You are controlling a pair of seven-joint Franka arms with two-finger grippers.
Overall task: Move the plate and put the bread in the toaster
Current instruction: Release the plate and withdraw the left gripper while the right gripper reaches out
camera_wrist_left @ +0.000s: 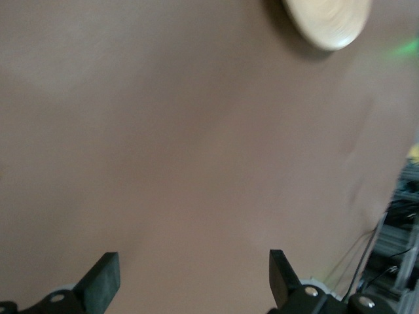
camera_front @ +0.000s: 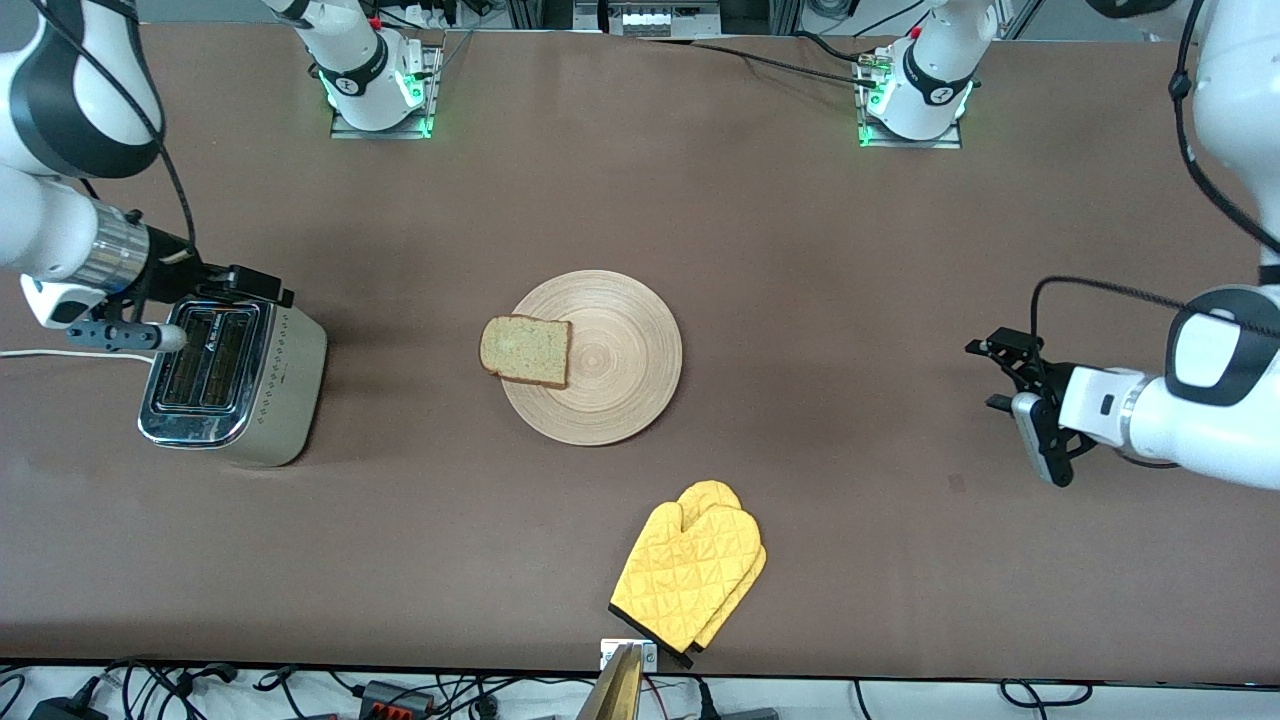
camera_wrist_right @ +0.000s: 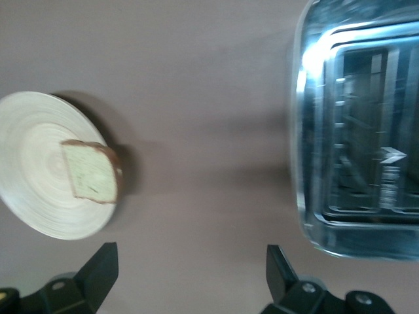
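Two yellow oven mitts, stacked, low centre of the front frame. One plate mid-frame on the surface. One bread slice lies on the plate's rim toward the toaster, overhanging. One toaster, mid-left edge. Right hand over the toaster, fingers wide apart, empty. Left hand, mid-right edge, over bare surface, fingers wide apart, empty.
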